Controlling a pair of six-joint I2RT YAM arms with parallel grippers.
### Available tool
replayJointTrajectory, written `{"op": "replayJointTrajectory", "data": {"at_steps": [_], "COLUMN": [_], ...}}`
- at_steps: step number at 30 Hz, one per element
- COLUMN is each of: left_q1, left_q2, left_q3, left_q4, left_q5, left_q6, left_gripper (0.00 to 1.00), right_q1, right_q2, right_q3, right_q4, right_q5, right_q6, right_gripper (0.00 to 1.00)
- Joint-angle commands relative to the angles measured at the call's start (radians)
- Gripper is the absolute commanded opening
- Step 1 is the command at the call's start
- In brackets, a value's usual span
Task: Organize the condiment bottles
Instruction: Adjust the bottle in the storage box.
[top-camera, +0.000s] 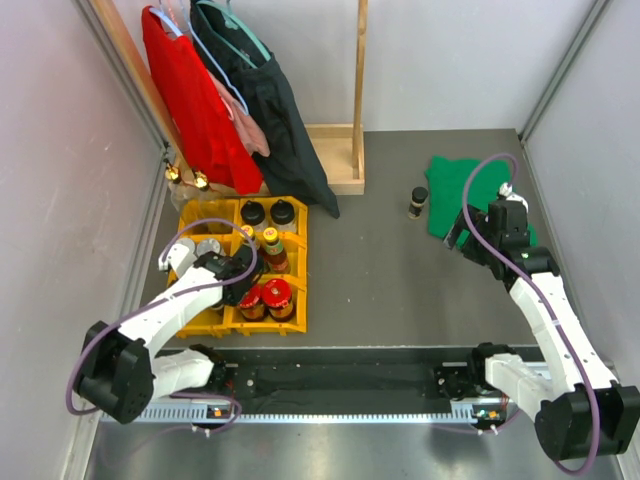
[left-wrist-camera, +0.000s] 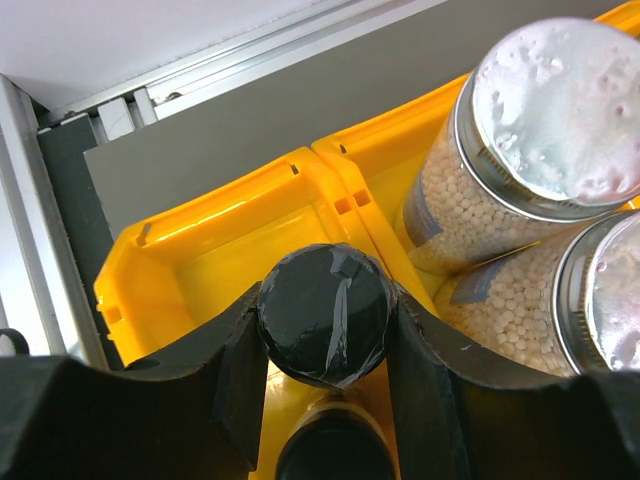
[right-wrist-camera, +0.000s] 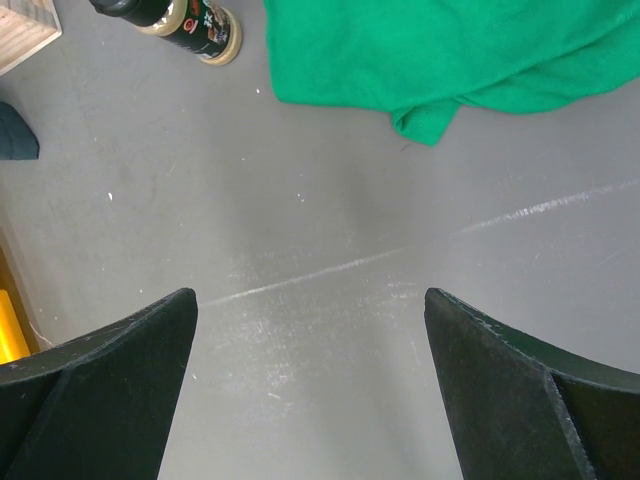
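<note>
Left pincer (left-wrist-camera: 325, 318) around black-capped jar (left-wrist-camera: 322, 300)

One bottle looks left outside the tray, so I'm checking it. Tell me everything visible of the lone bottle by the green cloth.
The lone bottle is small, with a black cap, a tan band below it and a dark printed label. It stands upright on the grey table, just left of the green cloth without touching it. Nothing grips it; the open right gripper hangs apart.

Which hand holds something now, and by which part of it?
The left hand grips a black-capped jar by its cap. The right hand is open, holding nothing.
</note>
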Motion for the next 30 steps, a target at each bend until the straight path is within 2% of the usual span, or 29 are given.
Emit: {"op": "replayJointTrajectory", "data": {"at_steps": [1, 10, 13, 15, 18, 27, 30], "left_q1": [0.005, 0.005, 0.005, 0.005, 0.005, 0.005, 0.003], "left_q2": [0.026, 0.096, 0.098, 0.090, 0.070, -0.020, -0.055], "left_q3": [-0.013, -0.002, 0.012, 0.019, 0.019, 0.028, 0.030], "left_q4": [0.060, 0.031, 0.028, 0.031, 0.049, 0.095, 0.103], "left_q5": [-0.027, -0.031, -0.021, -0.017, -0.011, 0.022, 0.034], "left_q6": [-0.023, -0.078, -0.067, -0.055, -0.020, 0.089, 0.115], "left_gripper": [0.13, 0.17, 0.23, 0.35, 0.48, 0.54, 0.58], "right_q1": [-0.006, -0.007, -0.007, -0.007, -0.006, -0.006, -0.007], "right_q2": [0.001, 0.004, 0.005, 0.007, 0.005, 0.004, -0.001], "right_q3": [0.003, 0.003, 0.003, 0.003, 0.003, 0.007, 0.002], "right_q4": [0.030, 0.033, 0.033, 0.031, 0.034, 0.027, 0.030], "right_q5": [-0.001, 0.000, 0.002, 0.002, 0.002, 0.005, 0.006], "right_q6": [-0.008, -0.008, -0.008, -0.008, -0.008, -0.008, -0.010], "right_gripper": [0.95, 0.95, 0.95, 0.95, 0.95, 0.95, 0.95]}}
